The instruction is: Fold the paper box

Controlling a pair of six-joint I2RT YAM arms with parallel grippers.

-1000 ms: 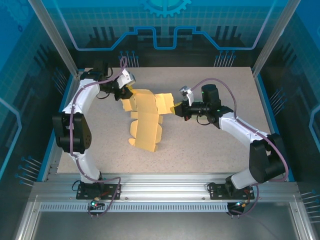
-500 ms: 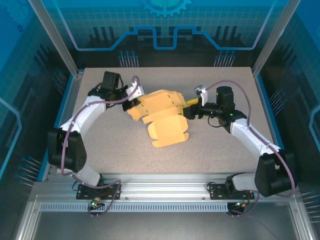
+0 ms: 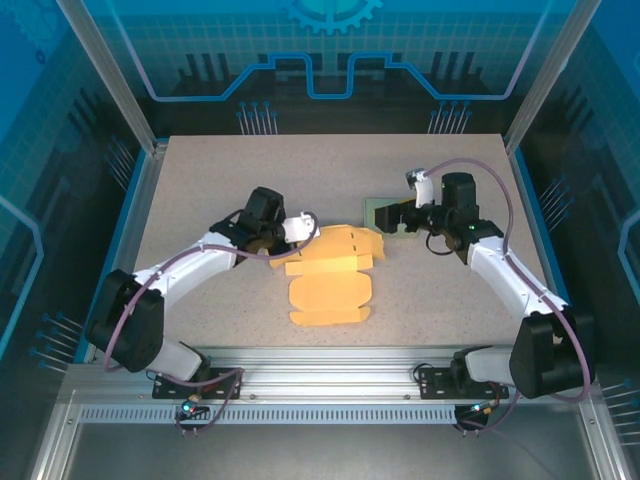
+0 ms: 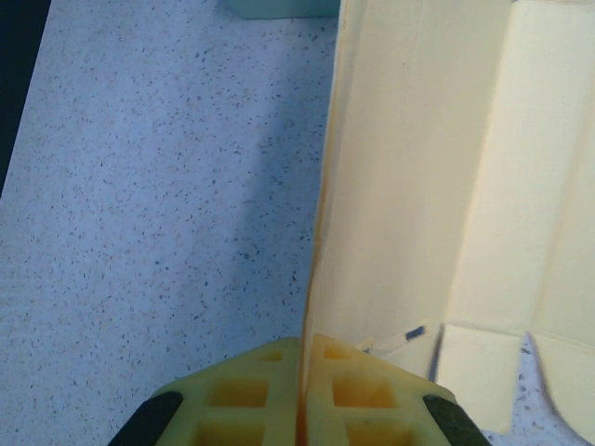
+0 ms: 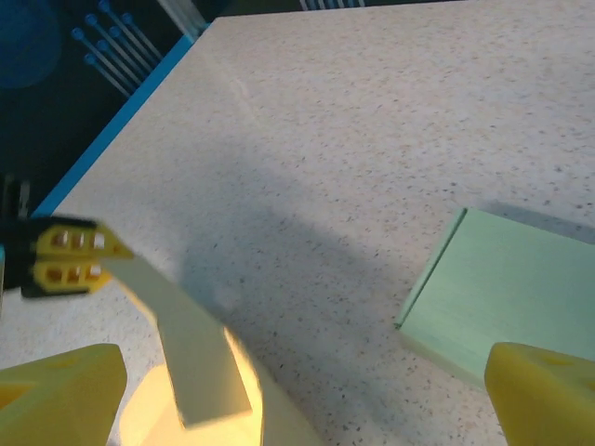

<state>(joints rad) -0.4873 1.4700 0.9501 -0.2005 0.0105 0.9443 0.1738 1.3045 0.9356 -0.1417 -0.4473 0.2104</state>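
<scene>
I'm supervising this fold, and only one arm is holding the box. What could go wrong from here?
1. The left gripper pinches one thin edge of the paper box. Pulling on it could crease or tear that flap, or the flap could slip out.
2. The right gripper, jaws open, hangs by the green block. Reaching for the box, it might bump the block or crush a raised flap.
</scene>
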